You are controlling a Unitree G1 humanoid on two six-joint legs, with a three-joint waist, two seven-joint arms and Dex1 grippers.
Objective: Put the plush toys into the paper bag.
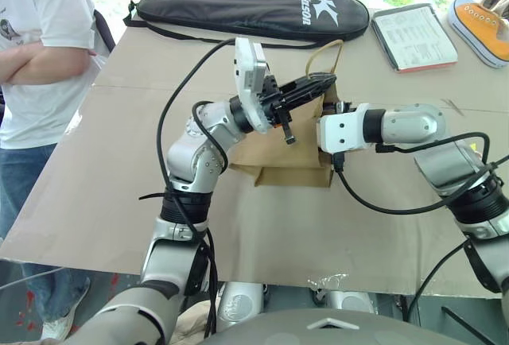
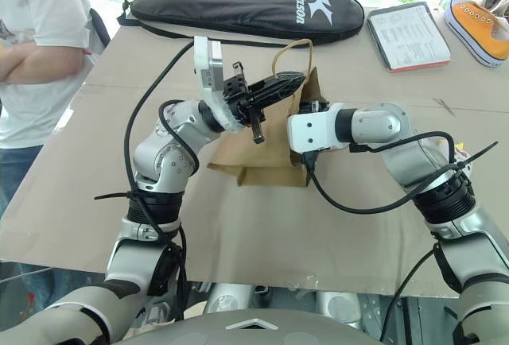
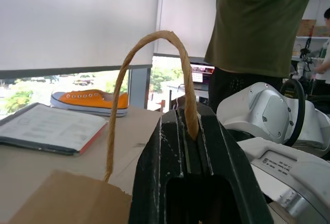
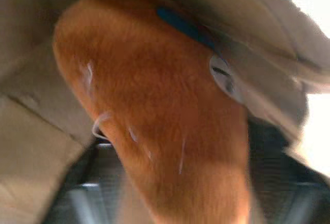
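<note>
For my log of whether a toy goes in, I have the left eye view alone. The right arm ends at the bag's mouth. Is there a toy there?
Observer: Yes. The right wrist view shows the brown plush toy close up, with the paper bag walls close around it.
Operator: Does the left tool really grip the bag?
Observer: The left wrist view shows the left tool shut on the handle, with the twisted loop clamped between its fingers.
Operator: Is anyone else nearby?
Observer: The left wrist view shows a person in a dark green top standing beyond the table.
</note>
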